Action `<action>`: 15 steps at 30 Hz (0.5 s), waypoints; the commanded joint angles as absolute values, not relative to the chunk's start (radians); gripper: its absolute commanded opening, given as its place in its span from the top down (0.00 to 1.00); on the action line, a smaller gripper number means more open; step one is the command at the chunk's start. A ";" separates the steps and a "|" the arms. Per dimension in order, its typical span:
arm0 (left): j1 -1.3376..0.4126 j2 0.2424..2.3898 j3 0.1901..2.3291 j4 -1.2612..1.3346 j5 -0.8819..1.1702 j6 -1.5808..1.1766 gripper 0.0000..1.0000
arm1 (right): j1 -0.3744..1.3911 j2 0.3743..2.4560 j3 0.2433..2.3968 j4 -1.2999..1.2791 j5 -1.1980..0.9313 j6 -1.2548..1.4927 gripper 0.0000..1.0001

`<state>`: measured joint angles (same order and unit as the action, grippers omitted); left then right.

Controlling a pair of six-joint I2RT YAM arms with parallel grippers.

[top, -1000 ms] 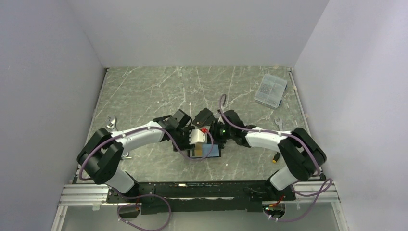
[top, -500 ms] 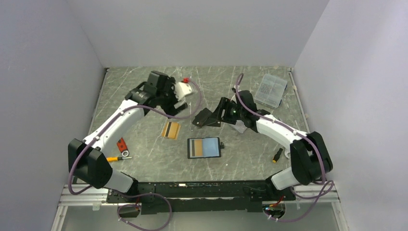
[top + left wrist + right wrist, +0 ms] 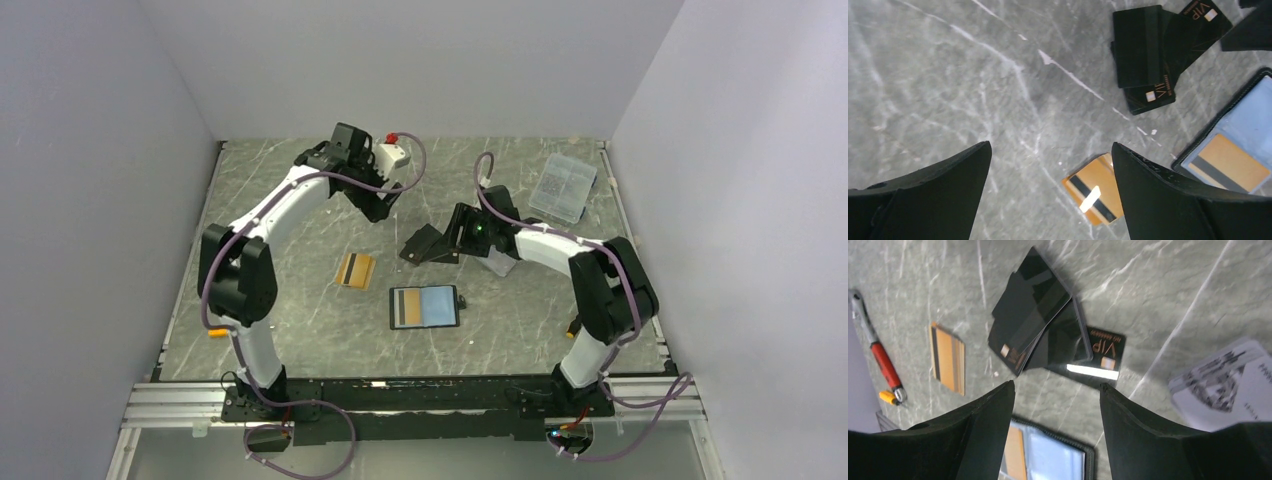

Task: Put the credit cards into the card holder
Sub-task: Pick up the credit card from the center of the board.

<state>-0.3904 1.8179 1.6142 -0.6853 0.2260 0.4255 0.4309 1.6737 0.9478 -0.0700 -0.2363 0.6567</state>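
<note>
**On the tabletop: cards loose, holder open, both pairs of fingers apart**

Near the middle of the tabletop (image 3: 500, 330) the holder (image 3: 425, 307) lies open with its blue lining up. A gold card (image 3: 1230, 165) is tucked in its left pocket. Just beyond the holder's far-left corner a second gold card (image 3: 355, 270) lies flat and loose. Farther back the black cards (image 3: 422, 245) lie in an overlapping fan.

The left fingers (image 3: 948, 185) hang high over the far left of the tabletop, spread wide with nothing between them. In the left wrist view the second gold card shows through their gap, well below. The black cards and holder sit off to one side.

The right fingers (image 3: 983, 425) are apart and empty. They hover just beside the black fan, which lies ahead of their tips without touching them. The holder is on their near side. A clear box (image 3: 563, 187) sits at the far right.
</note>
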 commanded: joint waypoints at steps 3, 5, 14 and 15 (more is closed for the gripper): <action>-0.400 1.999 1.754 -0.730 0.387 0.298 0.38 | 0.394 1.769 1.056 0.024 -0.227 0.648 0.35; -0.404 2.078 1.830 -0.781 0.385 0.251 0.41 | 0.384 1.789 1.070 0.038 -0.233 0.647 0.35; -0.432 2.221 1.928 -0.817 0.498 0.191 0.26 | 0.361 1.868 1.068 0.105 -0.271 0.666 0.36; -0.436 2.228 1.928 -0.812 0.510 0.194 0.23 | 0.360 1.874 1.066 0.112 -0.272 0.668 0.37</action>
